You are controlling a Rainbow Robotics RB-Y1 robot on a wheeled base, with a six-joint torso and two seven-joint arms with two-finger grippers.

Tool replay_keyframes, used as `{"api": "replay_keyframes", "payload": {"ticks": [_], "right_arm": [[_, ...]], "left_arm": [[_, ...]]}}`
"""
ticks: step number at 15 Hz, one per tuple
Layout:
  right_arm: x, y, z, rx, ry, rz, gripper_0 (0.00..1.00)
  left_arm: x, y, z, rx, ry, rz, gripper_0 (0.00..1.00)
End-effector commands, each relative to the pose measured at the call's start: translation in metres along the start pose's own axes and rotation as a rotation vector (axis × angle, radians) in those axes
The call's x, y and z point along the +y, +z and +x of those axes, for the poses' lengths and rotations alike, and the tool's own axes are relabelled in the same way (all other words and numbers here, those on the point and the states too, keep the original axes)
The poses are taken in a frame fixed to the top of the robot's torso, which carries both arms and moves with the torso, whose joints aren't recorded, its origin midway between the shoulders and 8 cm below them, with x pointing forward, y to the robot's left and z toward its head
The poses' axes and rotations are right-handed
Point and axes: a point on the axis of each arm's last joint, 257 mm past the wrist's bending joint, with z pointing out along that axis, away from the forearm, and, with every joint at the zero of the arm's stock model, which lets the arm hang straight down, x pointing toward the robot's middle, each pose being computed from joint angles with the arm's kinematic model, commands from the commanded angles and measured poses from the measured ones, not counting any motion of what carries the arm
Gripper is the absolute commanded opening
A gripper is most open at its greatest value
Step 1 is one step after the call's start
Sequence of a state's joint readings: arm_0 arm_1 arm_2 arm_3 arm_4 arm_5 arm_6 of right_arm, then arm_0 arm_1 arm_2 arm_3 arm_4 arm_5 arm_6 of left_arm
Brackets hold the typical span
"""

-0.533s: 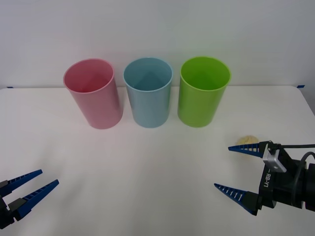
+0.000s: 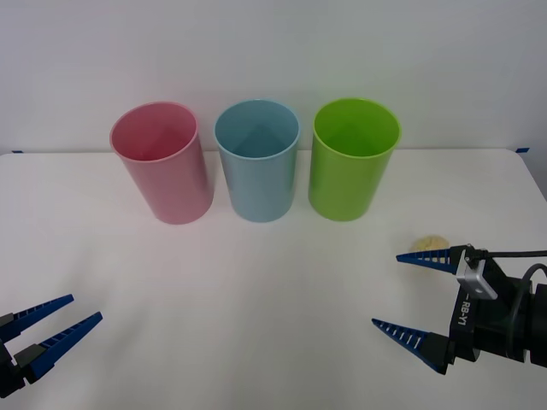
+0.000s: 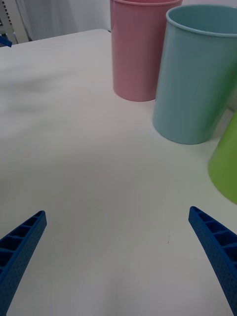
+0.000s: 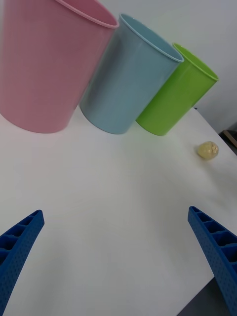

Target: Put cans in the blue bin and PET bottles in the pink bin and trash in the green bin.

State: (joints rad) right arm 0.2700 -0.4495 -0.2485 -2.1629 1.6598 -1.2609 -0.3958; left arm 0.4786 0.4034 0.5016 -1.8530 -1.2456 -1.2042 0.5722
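step: getting the trash (image 2: 429, 243) | trash: on the table (image 2: 256, 290), near its right edge, partly hidden, maybe untouched | right gripper (image 2: 410, 295): spread wide beside it | left gripper (image 2: 60, 318): spread, front-left corner | next: pinch trash, drop in green bin (image 2: 353, 162)

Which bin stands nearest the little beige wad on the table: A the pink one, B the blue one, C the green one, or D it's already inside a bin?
C: the trash lies on the table just in front of and to the right of the green bin, beside the right tool.
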Motion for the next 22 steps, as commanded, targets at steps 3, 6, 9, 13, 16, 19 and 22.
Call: {"api": "replay_keyframes", "payload": {"ticks": [3, 6, 9, 13, 16, 19, 22], "right_arm": [[-0.011, -0.017, -0.002, 0.042, -0.044, 0.029, 1.0], [-0.022, -0.036, -0.004, 0.097, -0.017, 0.049, 1.0], [-0.034, -0.055, -0.006, 0.153, 0.027, 0.085, 1.0], [-0.058, -0.074, -0.014, 0.249, 0.07, 0.18, 1.0], [-0.082, -0.079, -0.01, 0.317, 0.098, 0.255, 1.0], [-0.1, -0.084, 0.007, 0.409, 0.132, 0.299, 1.0], [-0.116, -0.091, 0.022, 0.433, 0.182, 0.319, 1.0]], "left_arm": [[0.0, 0.0, 0.0, 0.0, 0.0, 0.0, 1.0], [0.0, 0.0, 0.0, 0.0, 0.0, 0.0, 1.0], [0.0, 0.0, 0.0, 0.0, 0.0, 0.0, 1.0], [0.0, 0.0, 0.0, 0.0, 0.0, 0.0, 1.0], [0.0, 0.0, 0.0, 0.0, 0.0, 0.0, 1.0], [0.0, 0.0, 0.0, 0.0, 0.0, 0.0, 1.0], [0.0, 0.0, 0.0, 0.0, 0.0, 0.0, 1.0]]}}
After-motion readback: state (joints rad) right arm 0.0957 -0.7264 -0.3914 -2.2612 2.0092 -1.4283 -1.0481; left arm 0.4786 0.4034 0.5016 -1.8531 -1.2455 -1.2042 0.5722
